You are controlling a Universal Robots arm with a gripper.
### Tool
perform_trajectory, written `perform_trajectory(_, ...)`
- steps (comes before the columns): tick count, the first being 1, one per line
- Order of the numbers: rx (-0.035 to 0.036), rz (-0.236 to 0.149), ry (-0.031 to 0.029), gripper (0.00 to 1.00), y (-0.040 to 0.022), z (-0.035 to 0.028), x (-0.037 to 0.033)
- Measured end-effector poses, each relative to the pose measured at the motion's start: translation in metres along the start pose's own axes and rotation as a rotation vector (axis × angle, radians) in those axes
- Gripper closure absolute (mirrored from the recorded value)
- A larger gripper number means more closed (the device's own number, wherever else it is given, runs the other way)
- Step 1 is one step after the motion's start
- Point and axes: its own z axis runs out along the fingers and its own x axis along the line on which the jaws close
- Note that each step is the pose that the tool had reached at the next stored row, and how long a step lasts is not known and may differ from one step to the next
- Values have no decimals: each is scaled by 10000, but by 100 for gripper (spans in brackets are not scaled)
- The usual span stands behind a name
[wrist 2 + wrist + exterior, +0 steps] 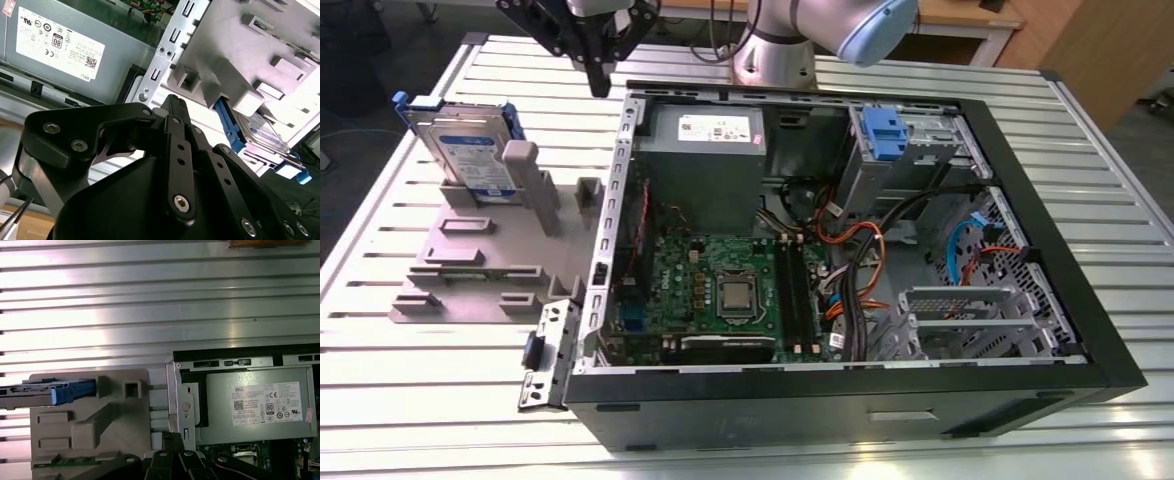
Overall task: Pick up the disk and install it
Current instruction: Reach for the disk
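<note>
On the counter [427,400] the open computer case [761,410] at centre holds a green motherboard [720,285] and grey power supply [707,150], the disk [460,150] stands upright in a grey holder [467,270] upper left, and at the top edge the end effector [598,85] hangs closed, empty.

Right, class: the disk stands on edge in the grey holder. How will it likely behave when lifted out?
The disk looks like a rigid metal slab, so it is probably stiff and heavy for its size. Standing on its narrow edge in the grey holder, it could tip if nudged sideways. Its smooth face may be slippery.
</note>
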Motion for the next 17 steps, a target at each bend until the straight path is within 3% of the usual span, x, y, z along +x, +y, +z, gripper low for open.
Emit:
perform_trajectory(12,1,2,20,89,23,14,88)
perform_trajectory(17,1,1,20,89,38,18,168)
